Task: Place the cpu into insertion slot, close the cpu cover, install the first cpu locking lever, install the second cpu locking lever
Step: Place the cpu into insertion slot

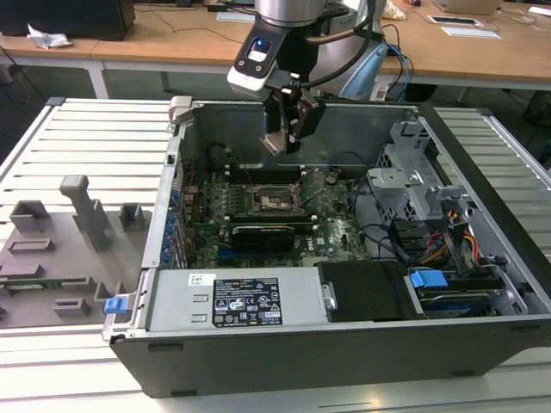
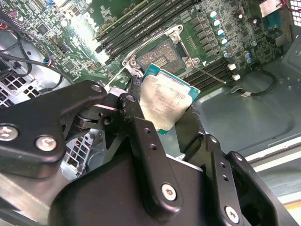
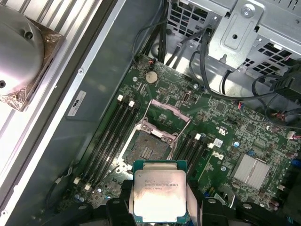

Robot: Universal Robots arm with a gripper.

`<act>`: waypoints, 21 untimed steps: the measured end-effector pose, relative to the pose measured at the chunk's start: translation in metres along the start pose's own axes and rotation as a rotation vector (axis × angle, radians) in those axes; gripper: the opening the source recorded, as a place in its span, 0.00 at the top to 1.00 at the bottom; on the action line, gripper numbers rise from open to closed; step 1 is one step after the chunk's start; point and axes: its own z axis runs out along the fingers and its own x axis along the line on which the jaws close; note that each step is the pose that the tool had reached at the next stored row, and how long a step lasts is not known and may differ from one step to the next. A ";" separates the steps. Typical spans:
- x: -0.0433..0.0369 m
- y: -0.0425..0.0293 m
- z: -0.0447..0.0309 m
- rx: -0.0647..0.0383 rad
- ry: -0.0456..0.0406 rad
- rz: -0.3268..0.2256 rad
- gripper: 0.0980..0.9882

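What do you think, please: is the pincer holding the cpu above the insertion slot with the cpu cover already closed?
Not quite: the cpu cover stands open, tilted up off the insertion slot, as the first wrist view shows. The pincer does hold the cpu above it.

Black pincer (image 2: 164, 115) links, silver screws (image 2: 169, 191); silver arm (image 1: 288, 10), black cables (image 1: 349, 33).
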 end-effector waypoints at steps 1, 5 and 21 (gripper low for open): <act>0.0000 -0.0001 0.0001 0.000 -0.0001 0.001 0.51; 0.0001 -0.0003 0.0003 0.000 -0.0003 0.006 0.51; 0.0002 -0.0010 0.0050 0.018 0.0066 0.042 0.51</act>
